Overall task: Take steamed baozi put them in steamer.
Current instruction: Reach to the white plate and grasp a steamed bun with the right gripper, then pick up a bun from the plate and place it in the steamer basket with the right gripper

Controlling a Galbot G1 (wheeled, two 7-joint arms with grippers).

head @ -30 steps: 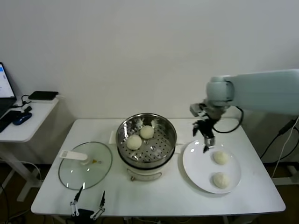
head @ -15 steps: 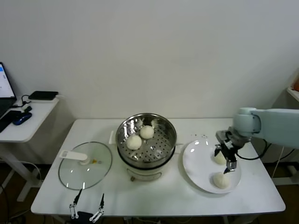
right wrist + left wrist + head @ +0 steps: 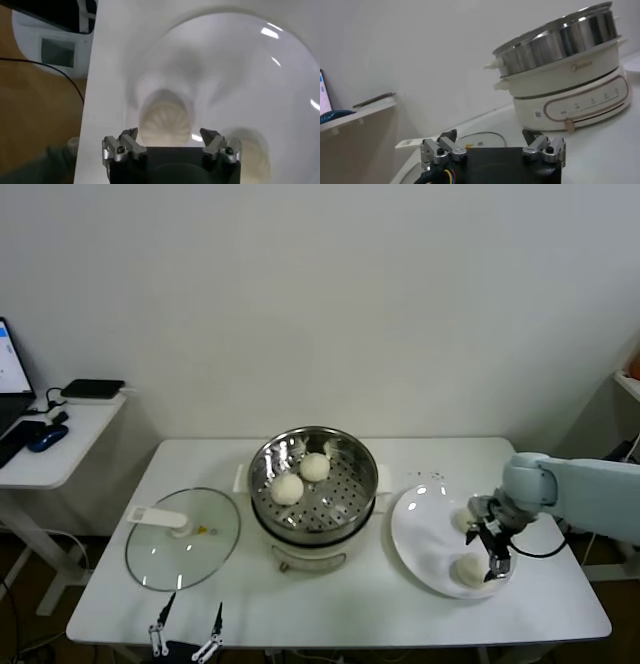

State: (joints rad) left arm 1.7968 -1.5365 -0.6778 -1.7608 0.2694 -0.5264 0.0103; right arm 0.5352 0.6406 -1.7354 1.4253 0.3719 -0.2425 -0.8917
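Note:
The steel steamer point(image 3: 340, 502) stands mid-table on its white cooker base and holds two baozi point(image 3: 287, 488) point(image 3: 314, 467). Two more baozi lie on the white plate point(image 3: 422, 524) to its right: a near one point(image 3: 466, 571) and a far one point(image 3: 461, 519), partly hidden by the arm. My right gripper point(image 3: 486, 556) is low over the plate and open. In the right wrist view, its jaws point(image 3: 170, 140) stand either side of one baozi point(image 3: 165, 117) without closing on it, and the other baozi point(image 3: 252, 155) is beside it. My left gripper point(image 3: 187, 634) is parked open at the table's front edge.
A glass lid with a white handle point(image 3: 183, 536) lies left of the steamer. The left wrist view shows the steamer point(image 3: 560, 40) and the lid point(image 3: 480, 136). A side desk point(image 3: 50, 449) with a mouse stands at far left. The table's right edge is close to the plate.
My right gripper has swung from above the plate's far left rim to the right and down, and now sits low over the baozi on the plate. The left arm has not moved.

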